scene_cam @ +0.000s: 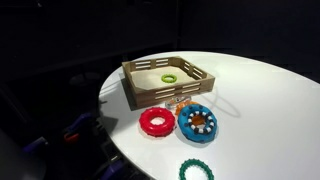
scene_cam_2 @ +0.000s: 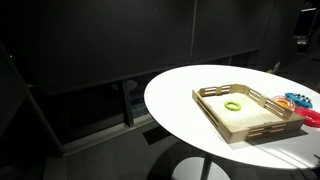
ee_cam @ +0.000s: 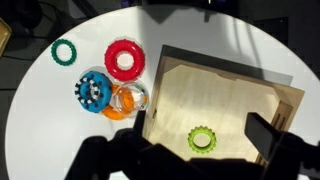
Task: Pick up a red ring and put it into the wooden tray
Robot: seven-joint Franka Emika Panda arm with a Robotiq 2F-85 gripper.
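Observation:
The red ring (scene_cam: 155,122) lies flat on the white round table in front of the wooden tray (scene_cam: 158,95). In the wrist view the red ring (ee_cam: 124,60) is at the upper left, apart from the wooden tray (ee_cam: 205,90). My gripper (ee_cam: 203,137) hangs high over the tray, open and empty, its two dark fingers framing a lime-green ring (ee_cam: 203,139) on the tray floor. The tray (scene_cam_2: 218,117) also shows in an exterior view, with the red ring (scene_cam_2: 282,98) just beside it at the right.
A blue ring with a white centre (ee_cam: 94,92) and an orange ring (ee_cam: 122,101) lie near the red ring and the tray. A dark green knobbly ring (ee_cam: 65,51) lies near the table edge (scene_cam: 125,150). Surroundings are dark.

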